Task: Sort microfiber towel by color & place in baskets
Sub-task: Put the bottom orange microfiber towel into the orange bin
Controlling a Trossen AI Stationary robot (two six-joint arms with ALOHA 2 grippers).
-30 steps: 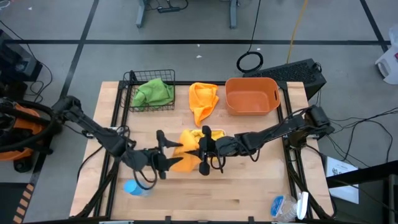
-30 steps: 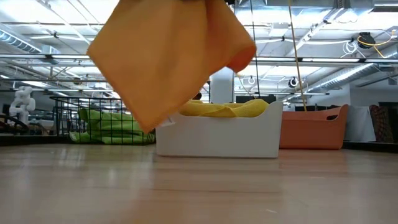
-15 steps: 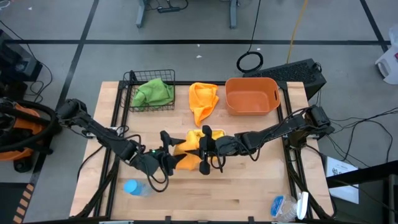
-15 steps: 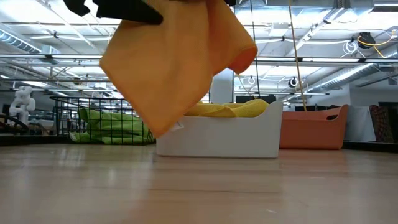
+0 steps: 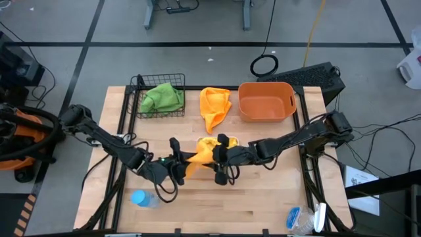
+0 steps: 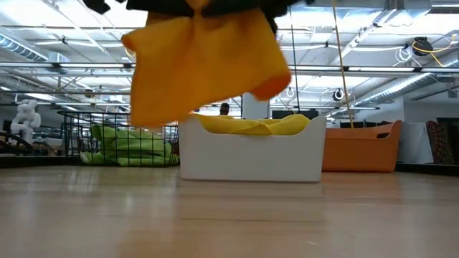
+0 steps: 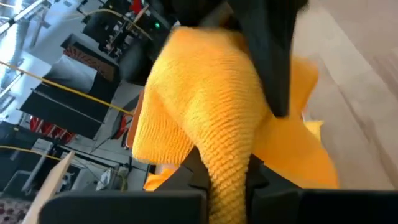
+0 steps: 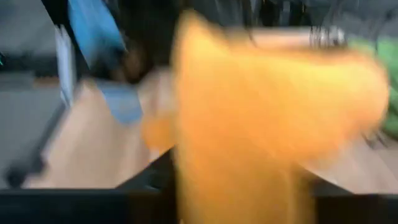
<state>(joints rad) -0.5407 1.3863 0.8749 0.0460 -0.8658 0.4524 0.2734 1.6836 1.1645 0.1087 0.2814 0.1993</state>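
Note:
An orange microfiber towel (image 5: 200, 158) hangs in the air over the middle of the table, between my two grippers. My left gripper (image 5: 182, 164) is shut on its left part. My right gripper (image 5: 220, 160) stands right at its other side. Behind it, a yellow towel (image 5: 212, 141) lies in the white tray (image 6: 251, 158). A green towel (image 5: 161, 99) fills the black wire basket (image 5: 139, 85). A second orange towel (image 5: 214, 106) lies on the table beside the orange tub (image 5: 266, 101). My left gripper pinches a bunched fold of the orange towel (image 7: 227, 168) between its two fingers, coming nearly level from the table's left. The towel is lifted clear of the table and hangs slack below the hold (image 6: 204, 64).
A blue bottle (image 5: 140, 197) lies near the front left of the table. Blue and white items (image 5: 304, 217) sit at the front right corner. There is bare wood along the near edge (image 6: 229, 215).
My left gripper has gone toward the right gripper, dropped a little and shut on the towel's left part. That side, which hung down in a point, is now lifted and bunched, and the towel stays clear of the table.

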